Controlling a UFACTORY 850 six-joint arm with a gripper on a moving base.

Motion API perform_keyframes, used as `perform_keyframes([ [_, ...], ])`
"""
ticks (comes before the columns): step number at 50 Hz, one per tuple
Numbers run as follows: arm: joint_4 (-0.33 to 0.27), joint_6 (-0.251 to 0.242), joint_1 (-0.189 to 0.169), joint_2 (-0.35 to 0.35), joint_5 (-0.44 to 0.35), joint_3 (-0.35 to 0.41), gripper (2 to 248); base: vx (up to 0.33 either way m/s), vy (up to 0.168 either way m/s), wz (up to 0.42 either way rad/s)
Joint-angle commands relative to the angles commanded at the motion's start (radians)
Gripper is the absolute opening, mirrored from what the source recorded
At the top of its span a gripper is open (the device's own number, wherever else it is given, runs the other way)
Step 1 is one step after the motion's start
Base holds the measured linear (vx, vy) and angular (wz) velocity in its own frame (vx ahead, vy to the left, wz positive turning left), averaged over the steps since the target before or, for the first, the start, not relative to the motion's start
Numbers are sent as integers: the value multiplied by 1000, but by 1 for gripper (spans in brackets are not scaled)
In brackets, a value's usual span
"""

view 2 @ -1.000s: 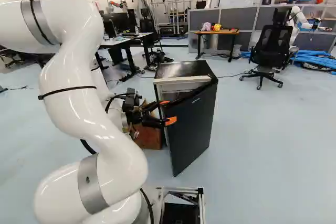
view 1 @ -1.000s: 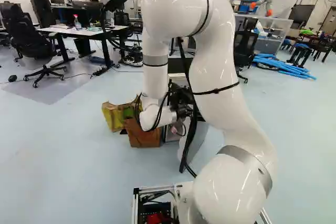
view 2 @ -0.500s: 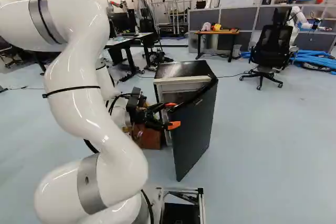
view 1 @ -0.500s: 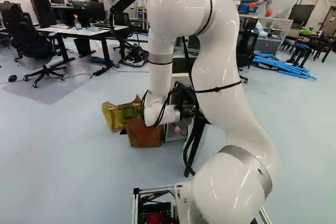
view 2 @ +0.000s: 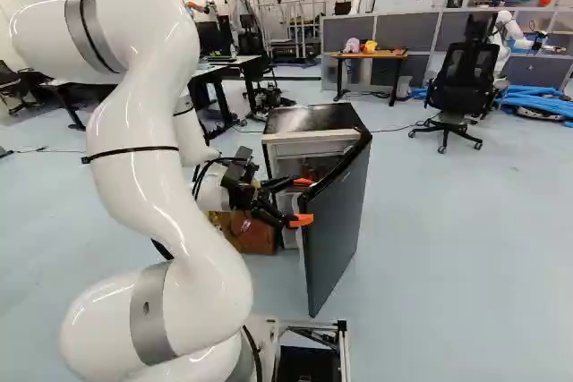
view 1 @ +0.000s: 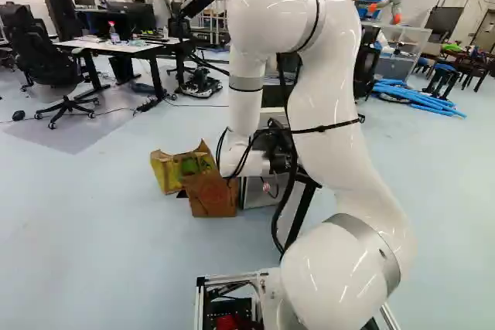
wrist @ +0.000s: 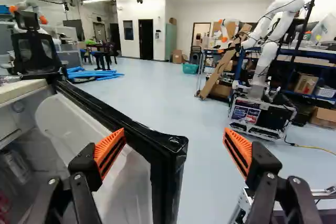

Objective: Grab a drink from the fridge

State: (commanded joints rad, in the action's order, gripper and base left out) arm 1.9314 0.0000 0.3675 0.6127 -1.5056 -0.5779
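Arm [view 1: 329,67] bent over toward the fridge [view 1: 254,194] in the left base view, a little farther right than half a second ago. Door [view 1: 302,210] swung wider too; brown box [view 1: 211,195] unmoved beside the fridge.

Same widening in the right base view: door angled farther out, with the orange pads [view 2: 302,220] of the hand [view 2: 303,201] close by its upper free corner. Looks like pushing from inside rather than pulling.

Hand spread wide in the wrist view, gripping nothing. Door's free corner between the fingers, much nearer one than the other; cannot tell whether touching. Beyond the inner lining, inside the fridge, a dim bottle-like shape [wrist: 17,165], possibly the drink, too murky to be sure. Probably means access is nearly won, with the grab still to do. Calls next for easing clear of the door, then turning in toward the contents. Could snag the rim and drag the door shut.
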Motion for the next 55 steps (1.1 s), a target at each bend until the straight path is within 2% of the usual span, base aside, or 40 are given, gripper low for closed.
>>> perform_keyframes([
  [38,110,0,-179,4,58,-93,247,0,0,0],
  [55,114,0,-260,11,58,-153,247,0,0,0],
])
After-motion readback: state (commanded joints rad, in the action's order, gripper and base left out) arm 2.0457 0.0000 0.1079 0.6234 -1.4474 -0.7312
